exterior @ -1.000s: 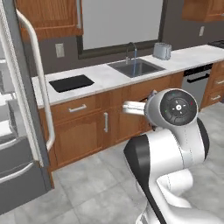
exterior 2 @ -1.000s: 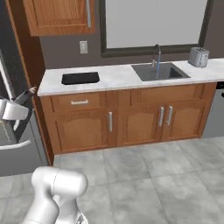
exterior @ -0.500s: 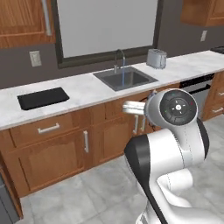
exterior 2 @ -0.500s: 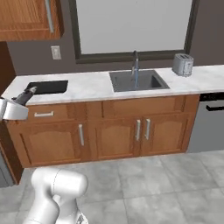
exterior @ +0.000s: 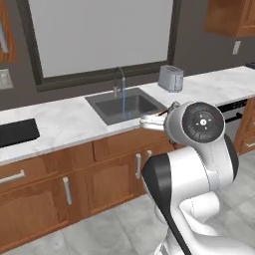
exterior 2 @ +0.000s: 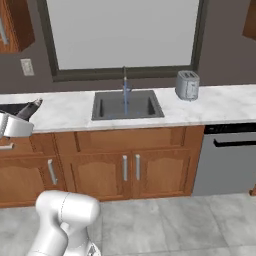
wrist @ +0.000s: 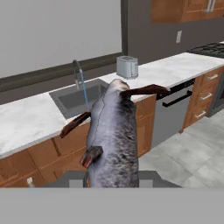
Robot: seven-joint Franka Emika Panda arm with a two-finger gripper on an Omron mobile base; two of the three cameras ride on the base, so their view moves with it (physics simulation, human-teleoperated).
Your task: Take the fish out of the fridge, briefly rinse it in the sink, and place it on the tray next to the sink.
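The fish [wrist: 113, 135], grey and speckled with thin dark red-brown fins, stands upright in my gripper [wrist: 112, 176], which is shut on its lower end. In the right base view the gripper [exterior 2: 22, 117] hangs at the far left, level with the counter top, with the fish [exterior 2: 32, 107] poking up from it. In the left base view the fish's tip [exterior: 173, 106] shows just above the arm's big joint. The sink [exterior: 126, 106] [exterior 2: 126, 105] [wrist: 78, 99] lies ahead in the white marble, and a thin blue stream of water falls from its faucet [exterior 2: 125, 86]. The black tray [exterior: 17, 132] [exterior 2: 10, 108] lies on the counter left of the sink. The fridge is out of view.
A silver toaster [exterior: 171, 78] [exterior 2: 187, 85] [wrist: 127, 66] stands on the counter right of the sink. A dishwasher [exterior 2: 229, 157] sits under the counter to the right, with wooden cabinet doors [exterior 2: 125, 172] below the sink. Grey tile floor lies between me and the cabinets.
The base has driven to the right, so the fridge has slid out of both base views and the sink now sits near the middle. The fish stays in my shut gripper.
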